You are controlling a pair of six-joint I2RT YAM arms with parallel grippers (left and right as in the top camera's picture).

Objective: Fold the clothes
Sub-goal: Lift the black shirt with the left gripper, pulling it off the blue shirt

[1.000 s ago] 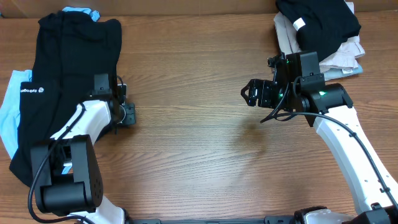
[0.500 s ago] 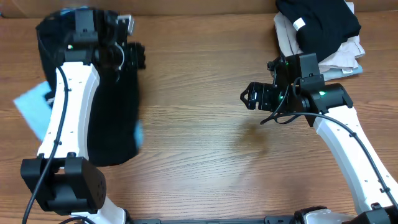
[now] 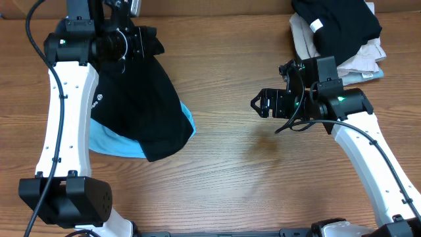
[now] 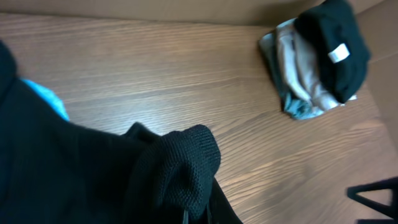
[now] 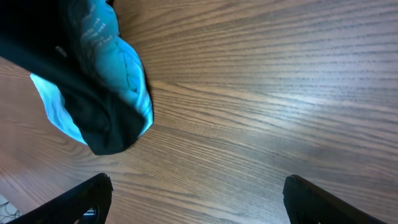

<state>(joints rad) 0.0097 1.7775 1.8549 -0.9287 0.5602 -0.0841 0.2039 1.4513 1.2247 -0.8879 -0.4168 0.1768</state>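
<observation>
Your left gripper (image 3: 131, 43) is clenched on the black shirt (image 3: 141, 105) at the far left of the table (image 3: 223, 164), w/ a bunched wad of cloth in the pinch. The rest of the shirt hangs and spreads toward the near side, and its lower edge appears to rest on the wood. Your right gripper (image 3: 262, 104) hovers right of centre, jaws spread wide, nothing btw them.

Risks, as I judge them:
- Grip is on a wad, not a clean edge or corner. The wrist view shows layers bunched together, so you prob. can't tell which part you hold. Laid down like this, the shirt lands crumpled and needs re-spreading before any fold.
- Light-blue cloth (image 3: 112, 141) pokes out under the shirt's near edge. Can't tell if it's caught up w/ the shirt or just lying beneath. If caught, it drags along and ends up inside the fold.
- Soft cloth on a single pinch: a quick swing could let layers slip out.
- The right gripper is well apart from the shirt. Reaching for a free corner means closing on the left arm, so watch for arm-to-arm contact.
- Folded stack (image 3: 339, 33) sits far right, just beyond the right arm. A wide move there could knock it.
</observation>
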